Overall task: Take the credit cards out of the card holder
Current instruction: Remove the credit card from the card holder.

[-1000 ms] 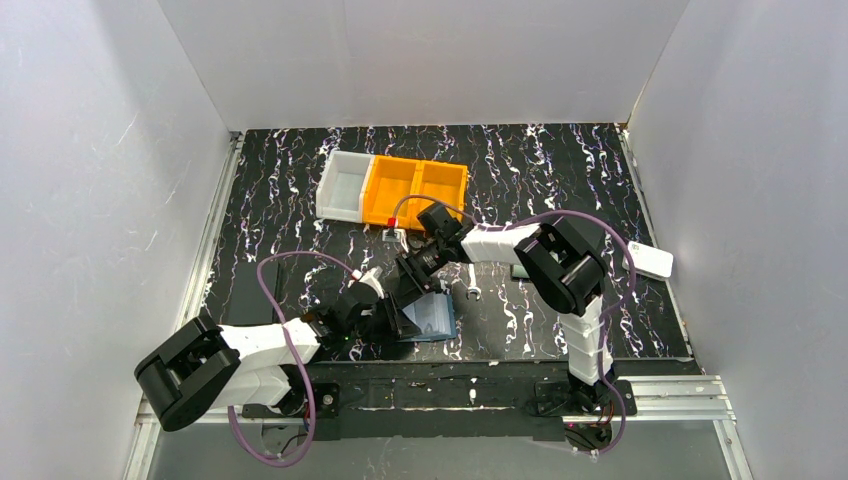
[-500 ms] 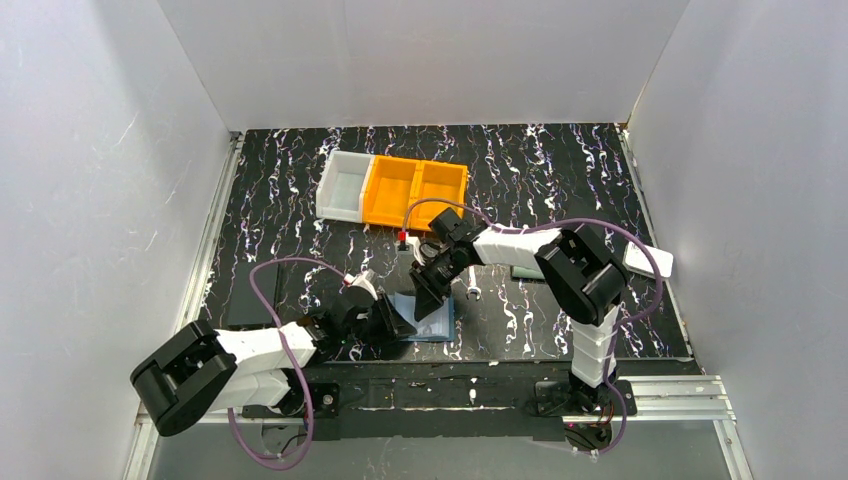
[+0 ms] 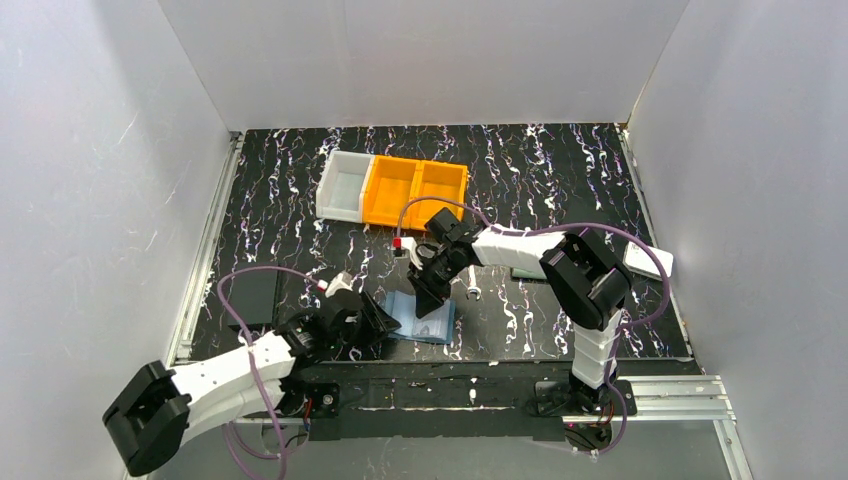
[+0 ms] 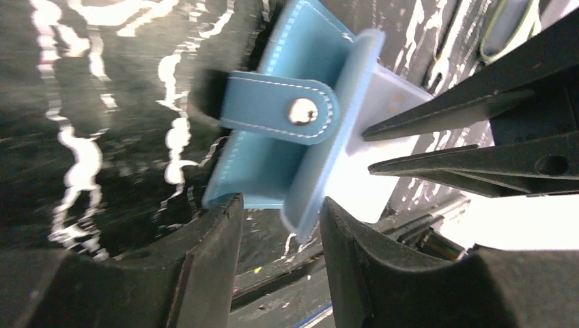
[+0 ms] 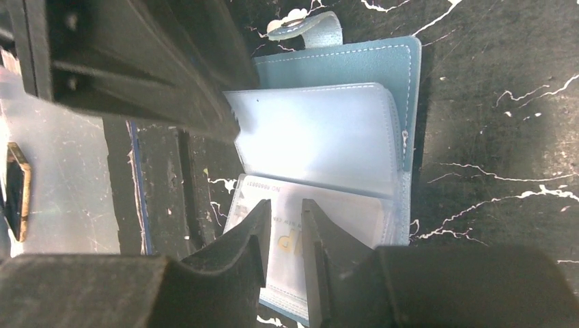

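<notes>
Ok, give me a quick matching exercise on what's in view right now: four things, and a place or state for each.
1 card holder
2 credit card
3 white bin
4 left gripper

A beside the orange bin
B jaws apart
C lying open on the table
D tucked in a holder pocket

Pairs: 1-C, 2-D, 3-A, 4-B

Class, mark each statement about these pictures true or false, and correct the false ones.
1. The card holder lies open on the table. True.
2. A credit card sits in one of its clear pockets. True.
3. The right gripper is far from the card holder. False: it is right over it.
4. The snap flap is fastened. False: it is undone.
5. The left gripper is clamped shut. False: its jaws stand apart.
</notes>
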Robot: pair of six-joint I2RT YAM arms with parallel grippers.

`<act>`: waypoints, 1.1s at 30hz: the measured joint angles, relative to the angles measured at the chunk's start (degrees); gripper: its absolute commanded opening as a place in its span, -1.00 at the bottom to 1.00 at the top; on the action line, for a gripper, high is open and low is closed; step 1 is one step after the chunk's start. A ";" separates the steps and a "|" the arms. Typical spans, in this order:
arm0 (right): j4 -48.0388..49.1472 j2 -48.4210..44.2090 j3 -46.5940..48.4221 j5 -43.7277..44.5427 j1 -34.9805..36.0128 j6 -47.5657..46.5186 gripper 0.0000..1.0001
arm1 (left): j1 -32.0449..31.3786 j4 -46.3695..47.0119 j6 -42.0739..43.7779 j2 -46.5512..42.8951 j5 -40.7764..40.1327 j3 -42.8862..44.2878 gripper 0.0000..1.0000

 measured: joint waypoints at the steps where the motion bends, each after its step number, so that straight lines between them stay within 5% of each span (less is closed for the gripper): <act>1: -0.07 0.00 0.09 0.28 0.22 -0.24 -0.36 | 0.11 -2.84 0.20 -1.66 -1.03 0.28 -0.17; 7: -1.29 0.48 1.44 1.70 1.25 -1.46 -0.36 | 0.48 -15.21 5.95 -11.50 -4.35 1.75 -0.23; 13: -1.51 1.03 1.92 1.49 1.49 -1.81 -0.36 | 0.59 -11.63 15.37 -19.32 1.95 3.28 -0.24; 23: -2.62 1.31 2.54 0.90 1.49 -2.05 -0.35 | 0.59 0.11 20.48 -1.11 10.86 10.01 -0.65; 33: -2.91 0.20 2.12 2.43 1.51 -2.60 -0.28 | 0.59 0.74 21.79 3.98 6.58 9.62 -0.68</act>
